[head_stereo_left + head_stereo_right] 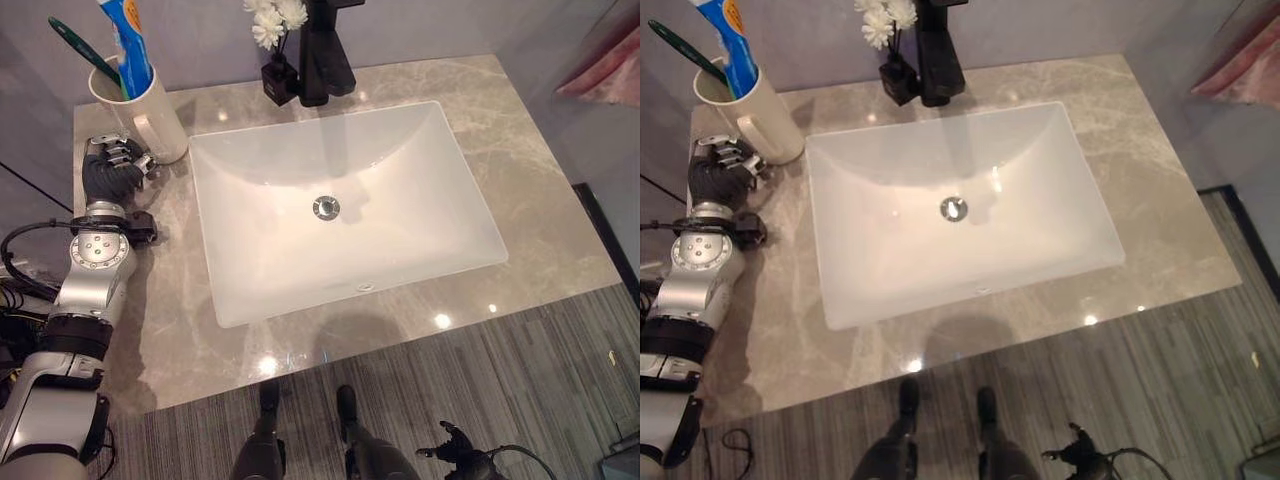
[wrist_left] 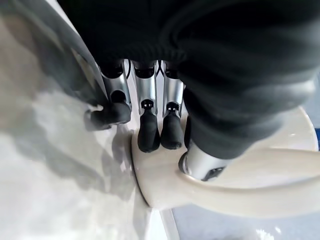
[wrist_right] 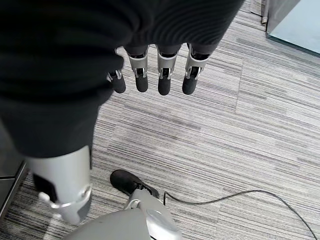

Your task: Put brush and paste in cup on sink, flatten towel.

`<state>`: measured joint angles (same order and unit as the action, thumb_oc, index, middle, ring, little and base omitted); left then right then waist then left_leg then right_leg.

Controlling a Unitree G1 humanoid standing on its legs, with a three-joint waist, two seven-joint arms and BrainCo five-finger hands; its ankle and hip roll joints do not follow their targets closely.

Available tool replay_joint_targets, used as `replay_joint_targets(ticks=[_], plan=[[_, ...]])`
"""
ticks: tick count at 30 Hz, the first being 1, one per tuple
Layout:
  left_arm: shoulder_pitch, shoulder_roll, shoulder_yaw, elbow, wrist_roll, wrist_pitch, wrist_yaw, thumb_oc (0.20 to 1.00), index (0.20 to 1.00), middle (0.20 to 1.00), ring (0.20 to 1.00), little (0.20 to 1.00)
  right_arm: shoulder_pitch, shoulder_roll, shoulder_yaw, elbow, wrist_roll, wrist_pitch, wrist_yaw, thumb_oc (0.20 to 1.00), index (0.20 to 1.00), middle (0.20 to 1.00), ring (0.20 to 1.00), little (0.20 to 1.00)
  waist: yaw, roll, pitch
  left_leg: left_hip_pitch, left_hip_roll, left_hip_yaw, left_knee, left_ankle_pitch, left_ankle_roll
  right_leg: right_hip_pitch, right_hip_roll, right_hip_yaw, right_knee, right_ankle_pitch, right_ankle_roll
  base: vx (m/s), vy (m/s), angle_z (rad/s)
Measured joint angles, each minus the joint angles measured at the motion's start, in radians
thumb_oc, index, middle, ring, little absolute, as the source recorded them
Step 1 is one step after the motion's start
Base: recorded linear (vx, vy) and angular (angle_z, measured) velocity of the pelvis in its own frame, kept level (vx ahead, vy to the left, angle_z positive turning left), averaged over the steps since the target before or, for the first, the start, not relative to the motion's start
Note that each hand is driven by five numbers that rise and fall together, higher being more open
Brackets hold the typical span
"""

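Left hand (image 1: 112,170): on the counter (image 1: 560,230), fingers curled, tips against the cup's base.
Cup (image 1: 150,115): just beyond the left hand, holding brush (image 1: 85,52) and paste (image 1: 128,40), the paste cut off at the top.
Right hand (image 3: 150,75): low over the floor (image 3: 250,130), fingers relaxed, empty.
Towel (image 1: 600,65): far across the sink (image 1: 340,210) from the left hand, mostly cut off.

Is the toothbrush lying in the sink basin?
No, the toothbrush stands in the cup on the counter, beside the toothpaste.

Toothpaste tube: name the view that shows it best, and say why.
Left eye view: the toothpaste tube stands in the cup beside the toothbrush, more of it in frame. The right eye view crops its top; the left wrist view shows the cup's base and handle.
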<state>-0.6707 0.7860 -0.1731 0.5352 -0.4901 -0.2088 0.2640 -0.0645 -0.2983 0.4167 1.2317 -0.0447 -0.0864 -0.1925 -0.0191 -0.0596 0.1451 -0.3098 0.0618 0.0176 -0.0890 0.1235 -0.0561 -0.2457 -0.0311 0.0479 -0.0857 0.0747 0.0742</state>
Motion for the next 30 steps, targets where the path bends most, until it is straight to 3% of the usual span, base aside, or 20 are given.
replay_joint_targets(ticks=[12, 30], plan=[[-0.168, -0.003, -0.048, 0.112, 0.03, 0.001, 0.04, 0.2, 0.2, 0.2, 0.2, 0.2, 0.0, 0.001, 0.008, -0.001, 0.0, -0.008, 0.0, 1.0, 1.0, 1.0, 1.0, 1.0, -0.007, -0.03, 0.017, -0.012, -0.002, 0.018, 0.0, 0.0, 0.0, -0.02, -0.001, 0.016, 0.0, 0.003, 0.002, 0.0, 0.003, -0.03], [-0.386, 0.008, -0.16, 0.296, 0.039, 0.007, 0.069, 0.2, 0.2, 0.2, 0.2, 0.2, 0.0, -0.002, 0.028, -0.019, 0.03, -0.027, 0.0, 1.0, 1.0, 1.0, 1.0, 1.0, -0.049, -0.05, 0.028, -0.034, 0.003, 0.04, 0.0, 0.0, 0.0, -0.053, 0.011, 0.036, 0.001, 0.012, 0.005, 0.0, -0.001, -0.03]])
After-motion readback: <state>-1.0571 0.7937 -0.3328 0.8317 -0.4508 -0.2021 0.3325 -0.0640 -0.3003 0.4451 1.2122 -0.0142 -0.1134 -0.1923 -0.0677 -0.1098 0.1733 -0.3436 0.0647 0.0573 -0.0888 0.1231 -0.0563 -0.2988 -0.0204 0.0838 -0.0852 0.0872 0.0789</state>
